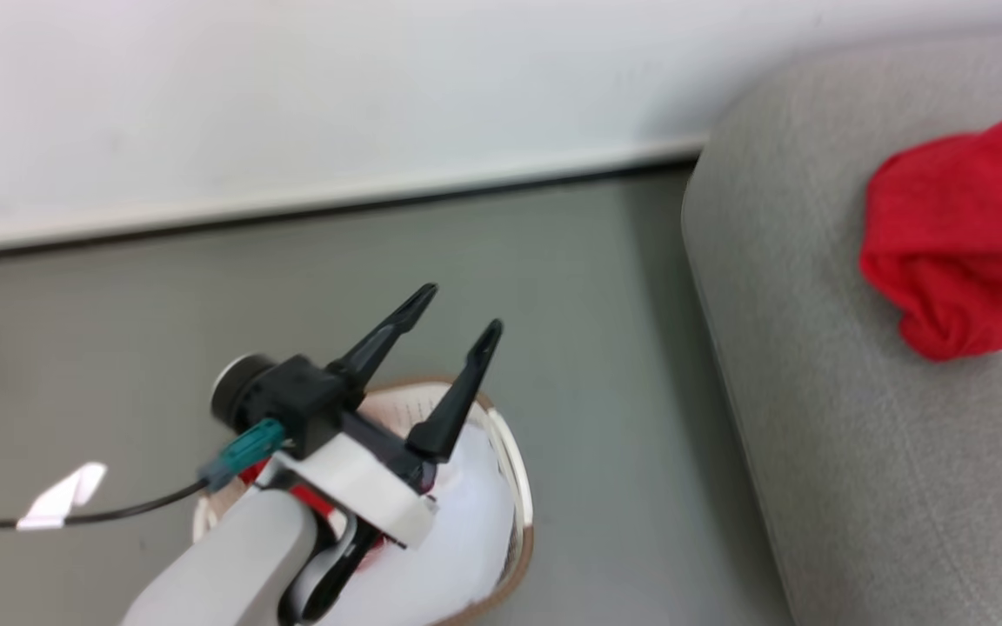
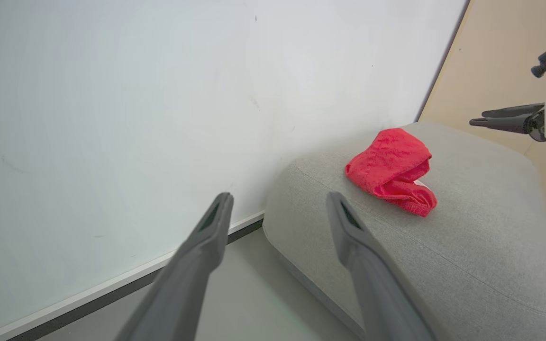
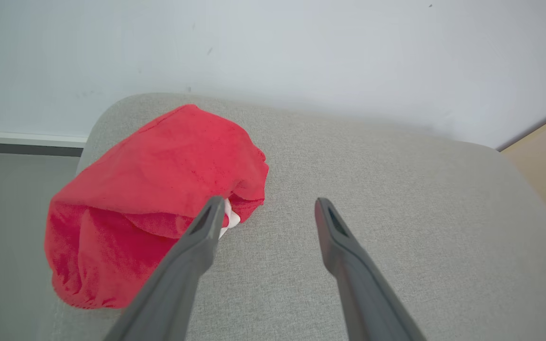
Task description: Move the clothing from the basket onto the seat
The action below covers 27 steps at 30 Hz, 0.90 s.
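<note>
Left end effector (image 1: pixel 459 309): we see its two dark fingers spread wide with nothing between them; it hangs over the basket, fingertips pointing up and away towards the wall.
Right end effector (image 3: pixel 269 202): its fingers also stand wide apart and hold nothing; it hovers above the seat, and in its own wrist view the left finger crosses in front of the edge of the red garment. We cannot tell whether that finger touches the cloth.
Clothing on the seat (image 1: pixel 953 235): one bright red garment lies crumpled near the rounded corner of the cushion, with a bit of white trim showing at its lower edge.
Clothing in the basket (image 1: pixel 314 502): we make out small patches of red under the left wrist and a large area of white beside it; the rest is hidden by the arm.
Basket (image 1: pixel 520 487): it stands on the floor beside the seat and apart from it, its tan-brown rim partly covered by the left arm; white clothing (image 1: pixel 466 530) shows inside it.
Seat (image 1: pixel 858 478): a large light grey woven cushion on our right, set near the wall.
Floor (image 1: pixel 605 348): plain grey, with a black cable (image 1: pixel 118 513) and a white scrap of tape (image 1: pixel 62 496) at the left.
Wall (image 1: pixel 379 87): white, with a pale skirting strip along its foot.
</note>
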Motion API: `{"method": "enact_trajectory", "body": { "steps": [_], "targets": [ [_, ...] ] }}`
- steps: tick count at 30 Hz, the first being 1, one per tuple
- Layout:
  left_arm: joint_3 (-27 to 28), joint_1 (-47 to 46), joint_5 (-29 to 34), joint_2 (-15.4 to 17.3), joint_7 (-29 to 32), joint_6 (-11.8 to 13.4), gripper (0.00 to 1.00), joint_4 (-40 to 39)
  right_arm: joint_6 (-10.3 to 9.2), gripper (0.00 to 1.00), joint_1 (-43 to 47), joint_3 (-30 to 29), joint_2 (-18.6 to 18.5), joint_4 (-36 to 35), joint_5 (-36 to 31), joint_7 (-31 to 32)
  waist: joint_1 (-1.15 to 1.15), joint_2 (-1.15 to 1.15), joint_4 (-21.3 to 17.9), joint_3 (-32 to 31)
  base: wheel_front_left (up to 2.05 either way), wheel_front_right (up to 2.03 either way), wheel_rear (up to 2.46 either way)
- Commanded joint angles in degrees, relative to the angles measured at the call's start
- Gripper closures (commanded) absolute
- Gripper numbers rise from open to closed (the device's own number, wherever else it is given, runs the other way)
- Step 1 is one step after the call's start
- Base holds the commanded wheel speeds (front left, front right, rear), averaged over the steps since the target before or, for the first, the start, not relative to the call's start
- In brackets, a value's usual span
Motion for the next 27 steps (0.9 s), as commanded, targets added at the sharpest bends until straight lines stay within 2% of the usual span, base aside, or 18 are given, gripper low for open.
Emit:
{"method": "enact_trajectory", "body": {
  "steps": [1,6,14,21,27],
  "targets": [
    [1.17,2.04,-1.21,0.06,-0.34,0.69,0.00,0.33,-0.12,0.00,1.53,0.13,-0.95,-2.47,0.01,-1.32,0.02,0.00,0.85,-5.84,0.00,0.00,0.00],
    [4.38,4.86,-1.72,0.15,-0.47,2.27,0.00,0.67,-0.12,0.00,3.33,-0.57,-1.07,-8.77,-0.25,-3.39,0.02,0.00,2.12,-9.87,0.00,0.00,0.00],
    [13.12,10.82,-0.52,1.37,-0.47,5.13,0.00,-0.35,-0.12,0.00,9.67,-3.30,2.65,-21.13,0.29,-7.60,0.02,0.00,5.71,-15.20,0.00,0.00,0.00],
    [20.12,17.00,0.40,1.49,-0.44,6.63,0.00,-0.69,-0.13,0.00,17.12,-8.30,10.82,-26.27,-3.20,-13.82,0.02,0.00,8.85,-17.91,0.00,0.00,0.00],
    [25.28,21.40,2.04,-1.10,-0.44,6.17,0.00,0.39,-0.13,0.00,25.99,-14.14,21.31,-28.70,-6.30,-18.69,0.02,0.00,11.23,-18.57,0.00,0.00,0.00]
  ]
}}
